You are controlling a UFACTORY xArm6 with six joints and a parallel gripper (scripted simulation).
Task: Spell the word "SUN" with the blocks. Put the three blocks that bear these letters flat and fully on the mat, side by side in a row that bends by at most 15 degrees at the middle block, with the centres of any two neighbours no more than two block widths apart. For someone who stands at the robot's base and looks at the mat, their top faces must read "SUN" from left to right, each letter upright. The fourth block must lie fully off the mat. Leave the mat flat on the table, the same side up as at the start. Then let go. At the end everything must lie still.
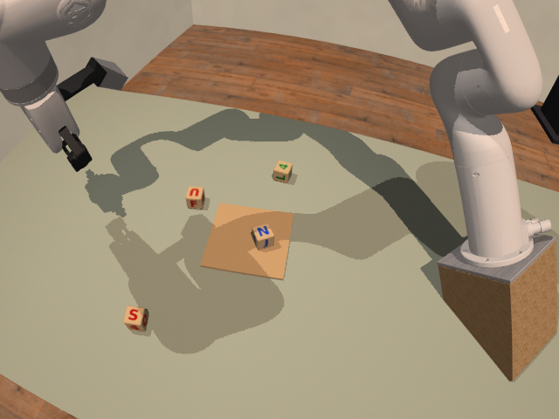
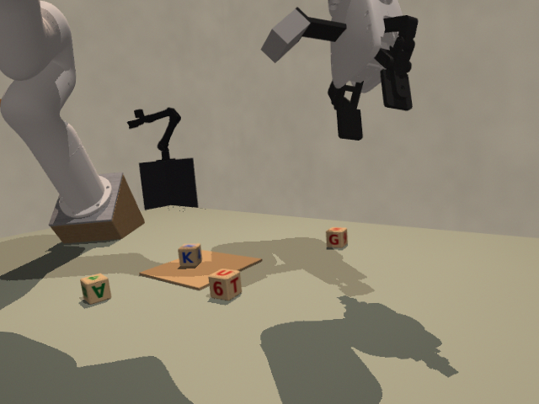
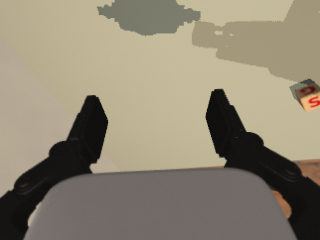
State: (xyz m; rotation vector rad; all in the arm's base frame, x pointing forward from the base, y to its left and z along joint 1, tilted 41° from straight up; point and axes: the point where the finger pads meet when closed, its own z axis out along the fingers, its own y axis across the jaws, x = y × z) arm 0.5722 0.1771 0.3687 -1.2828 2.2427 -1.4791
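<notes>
My gripper (image 1: 77, 158) (image 2: 374, 116) (image 3: 155, 105) is open and empty, high above the table, on the side away from the base. The S block (image 1: 135, 318) (image 2: 336, 238) (image 3: 308, 95) lies S up on the table, well off the mat (image 1: 217, 257) (image 2: 232, 259). The U block (image 1: 195, 197) (image 2: 225, 284) lies just off a mat corner, its red U upside down in the top view. The N block (image 1: 263, 236) (image 2: 189, 255) sits on the mat's base-side half, blue N up, slightly turned. The fourth block (image 1: 282, 171) (image 2: 95, 289), green 4 up, lies off the mat. The mat lies flat.
The arm's base stands on a wooden pedestal (image 1: 478, 311) (image 2: 128, 210) beyond the mat. A black arm on a dark box (image 2: 168, 183) stands in the background. Arm shadows cross the table and part of the mat.
</notes>
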